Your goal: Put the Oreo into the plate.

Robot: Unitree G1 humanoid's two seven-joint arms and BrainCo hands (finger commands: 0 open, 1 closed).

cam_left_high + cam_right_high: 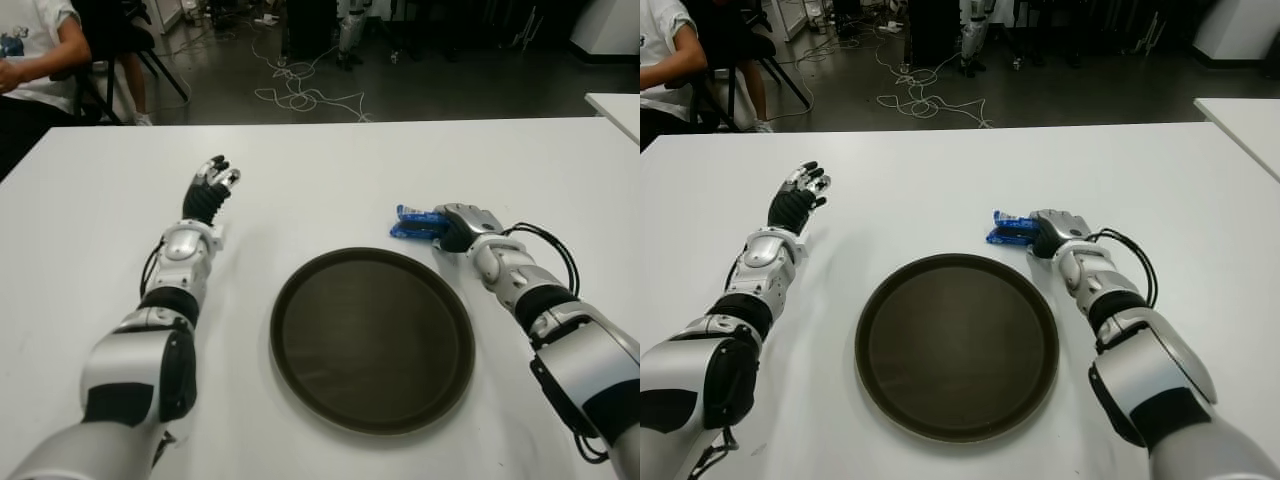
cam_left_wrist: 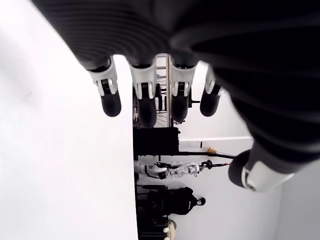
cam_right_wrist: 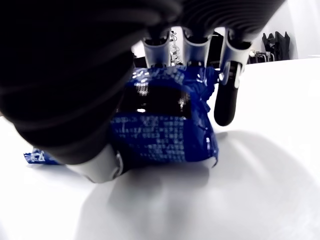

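Observation:
The Oreo (image 1: 408,222) is a blue packet lying on the white table (image 1: 330,180), just beyond the right rim of the dark round plate (image 1: 372,340). My right hand (image 1: 447,227) is on it from the right. In the right wrist view the fingers (image 3: 227,95) curl over the Oreo packet (image 3: 162,132) and the thumb presses its near side, with the packet still touching the table. My left hand (image 1: 210,190) shows over the table to the left of the plate, fingers (image 2: 145,97) relaxed and holding nothing. Nothing lies in the plate.
A person (image 1: 30,50) sits beyond the table's far left corner beside a chair. Cables (image 1: 300,95) lie on the floor behind the table. A second white table (image 1: 615,105) shows at the far right.

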